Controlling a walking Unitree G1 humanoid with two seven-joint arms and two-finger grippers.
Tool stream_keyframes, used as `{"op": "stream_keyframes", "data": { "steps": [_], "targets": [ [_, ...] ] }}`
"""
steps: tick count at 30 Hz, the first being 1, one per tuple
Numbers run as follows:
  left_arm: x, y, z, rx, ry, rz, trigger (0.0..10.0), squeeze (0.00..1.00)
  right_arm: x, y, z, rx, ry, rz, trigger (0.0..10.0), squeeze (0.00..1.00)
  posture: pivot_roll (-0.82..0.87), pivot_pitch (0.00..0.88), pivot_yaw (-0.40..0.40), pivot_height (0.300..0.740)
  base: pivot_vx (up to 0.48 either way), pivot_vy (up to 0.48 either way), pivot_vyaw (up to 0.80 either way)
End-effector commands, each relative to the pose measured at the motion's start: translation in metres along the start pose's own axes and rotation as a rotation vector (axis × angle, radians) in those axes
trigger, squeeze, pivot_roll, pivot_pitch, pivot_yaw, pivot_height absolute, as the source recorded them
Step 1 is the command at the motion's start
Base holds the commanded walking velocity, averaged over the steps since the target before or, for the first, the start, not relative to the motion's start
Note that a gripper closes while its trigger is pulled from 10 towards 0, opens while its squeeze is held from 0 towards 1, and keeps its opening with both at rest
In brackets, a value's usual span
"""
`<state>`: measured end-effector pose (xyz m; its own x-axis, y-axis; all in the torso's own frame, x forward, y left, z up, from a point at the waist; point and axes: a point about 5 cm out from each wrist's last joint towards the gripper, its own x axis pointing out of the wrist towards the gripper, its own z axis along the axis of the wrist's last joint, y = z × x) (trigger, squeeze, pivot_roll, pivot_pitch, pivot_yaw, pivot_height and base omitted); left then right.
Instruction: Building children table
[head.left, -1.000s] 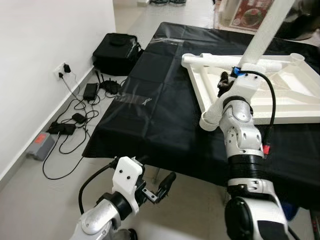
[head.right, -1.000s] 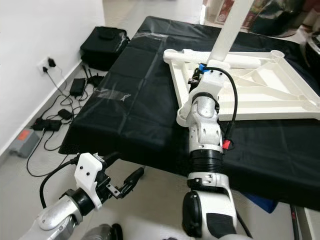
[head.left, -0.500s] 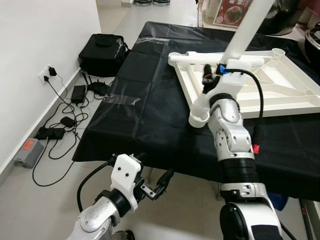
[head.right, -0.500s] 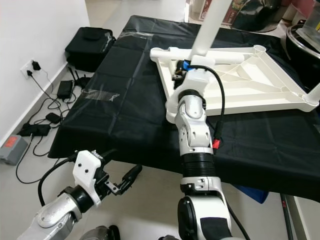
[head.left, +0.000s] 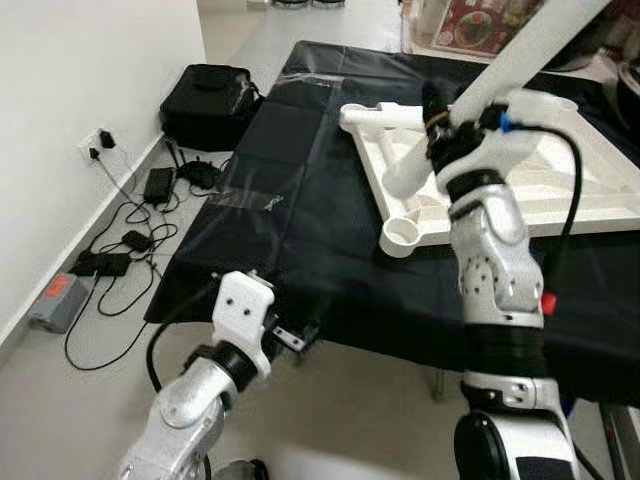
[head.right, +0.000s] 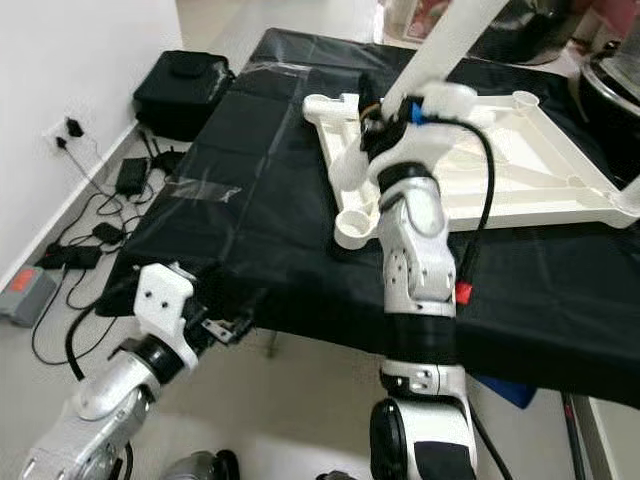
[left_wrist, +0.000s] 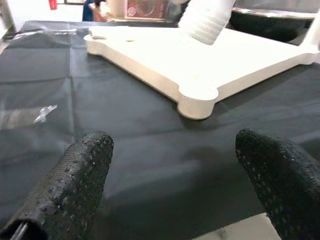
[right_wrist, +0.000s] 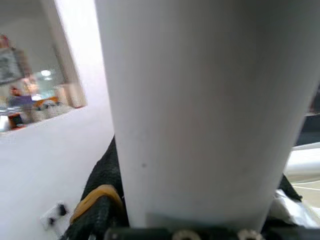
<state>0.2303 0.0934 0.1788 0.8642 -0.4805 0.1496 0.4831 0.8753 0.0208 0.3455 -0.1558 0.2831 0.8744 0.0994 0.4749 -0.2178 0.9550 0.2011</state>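
Two eye views show a black cloth (head.left: 300, 180) over a table, a white wall at left, with a black bag (head.left: 208, 100) and cables (head.left: 130, 240) on the floor. A white tabletop (head.right: 520, 170) lies upside down on the cloth. The right gripper (head.left: 445, 120) pinches a white table leg (head.left: 520, 55) above it. From the left wrist, the left gripper (left_wrist: 175, 165) is spread wide at the cloth's near edge. From the right wrist, the leg sits clamped between black fingers (right_wrist: 100, 185).

Tabletop (head.left: 560, 190) on cloth (head.left: 300, 200)
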Motion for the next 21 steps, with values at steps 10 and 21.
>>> {"op": "stream_keyframes", "data": {
  "steps": [10,21],
  "targets": [
    [0.013,0.015,0.016,0.05,-0.051,0.067,10.0,0.0,-0.011,-0.016,0.009,-0.029,-0.033,0.0,10.0,0.0,0.13,0.101,-0.072,0.74,0.029,0.0,0.0],
    [0.016,0.02,0.02,0.093,-0.057,0.081,10.0,0.0,-0.012,-0.011,0.01,-0.031,-0.021,0.016,10.0,0.0,0.13,0.105,-0.072,0.74,0.403,0.0,0.0]
  ]
}}
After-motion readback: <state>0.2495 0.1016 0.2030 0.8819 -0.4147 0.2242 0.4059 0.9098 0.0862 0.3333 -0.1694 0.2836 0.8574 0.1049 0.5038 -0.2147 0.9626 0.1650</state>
